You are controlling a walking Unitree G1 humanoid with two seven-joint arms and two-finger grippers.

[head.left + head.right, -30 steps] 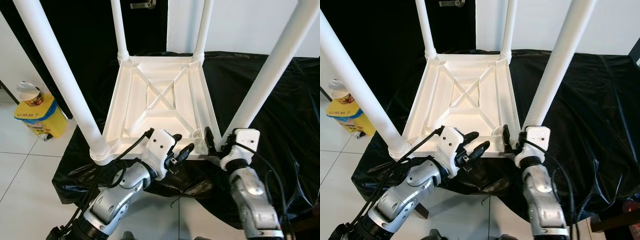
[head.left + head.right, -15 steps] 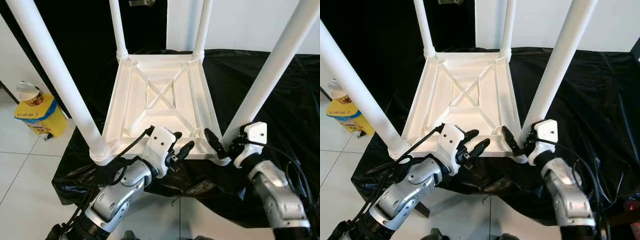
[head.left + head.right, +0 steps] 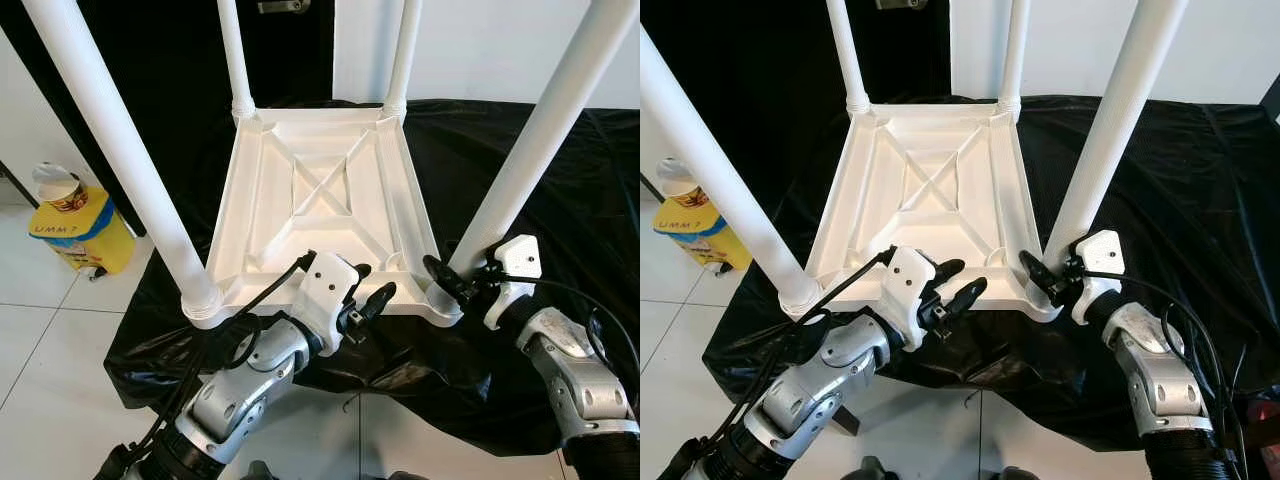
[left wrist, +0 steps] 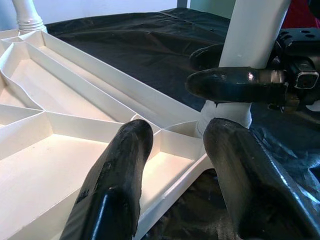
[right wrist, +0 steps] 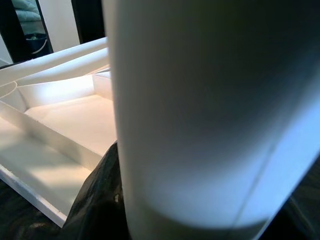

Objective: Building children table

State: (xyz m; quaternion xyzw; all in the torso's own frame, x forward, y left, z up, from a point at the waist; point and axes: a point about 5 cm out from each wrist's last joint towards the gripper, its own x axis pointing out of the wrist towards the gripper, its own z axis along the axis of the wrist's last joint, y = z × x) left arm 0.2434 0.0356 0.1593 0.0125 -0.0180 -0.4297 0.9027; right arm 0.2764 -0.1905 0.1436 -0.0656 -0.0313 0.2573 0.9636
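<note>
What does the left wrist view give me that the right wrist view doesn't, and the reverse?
Left wrist: the left gripper with fingers open over the near edge of the tabletop, the black cloth beyond, a far leg, and the right gripper's fingers around the base of the near-right leg.

Right wrist: that leg very close, with one finger against it, and a dark doorway behind.

Both: the upturned tabletop's ribbed underside and the near-right leg.

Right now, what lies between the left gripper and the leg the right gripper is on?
Head views show only the tabletop's near rim and corner socket between the left gripper and that leg, held by the right gripper.
</note>
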